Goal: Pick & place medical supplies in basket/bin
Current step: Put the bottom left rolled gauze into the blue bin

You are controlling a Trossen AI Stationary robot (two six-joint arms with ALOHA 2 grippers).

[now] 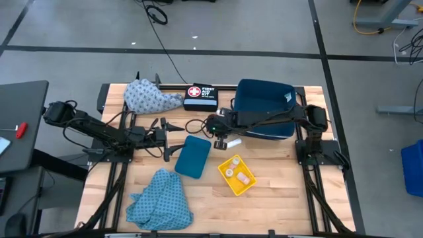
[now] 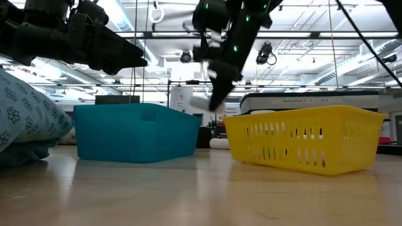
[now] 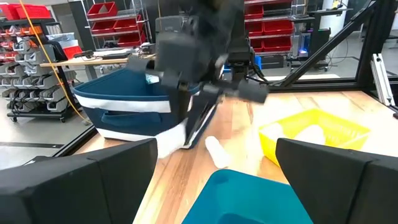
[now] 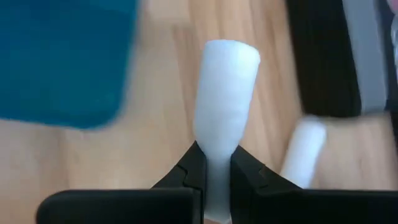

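White, finger-sized cylindrical roll (image 4: 225, 106) is pinched at one end by the right tool (image 4: 214, 171).

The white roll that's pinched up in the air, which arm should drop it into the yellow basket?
The right arm. Its fingers already pinch the white cylindrical roll, close to the yellow plastic basket. The left gripper is open and holds nothing.

My two arms are dark, near black, chunky jointed links with thin black cables trailing along them. My right gripper (image 4: 214, 177) has blunt matte black fingers (image 4: 186, 174), and small green lights glow on that wrist housing. My left gripper (image 1: 166, 141) is the same black, with broad flat-faced fingers (image 3: 93, 180).
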